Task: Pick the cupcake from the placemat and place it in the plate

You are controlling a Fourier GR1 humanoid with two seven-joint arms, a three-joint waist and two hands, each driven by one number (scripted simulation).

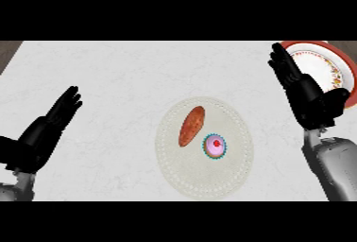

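Right hand [309, 93] apart from pink-frosted, teal-cased cupcake [215, 146] on placemat [209, 184].

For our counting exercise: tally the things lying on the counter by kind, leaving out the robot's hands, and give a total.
Cupcake: 1
Brown oblong food: 1
Placemat: 1
Plate: 1
Total: 4

What looks like a sweet potato [191, 126], orange-brown and oblong, lies near the frame's centre, tilted with its upper end to the right. The pale, faintly veined counter [105, 80] fills most of the frame. A dark strip [5, 49] shows at the upper left corner.
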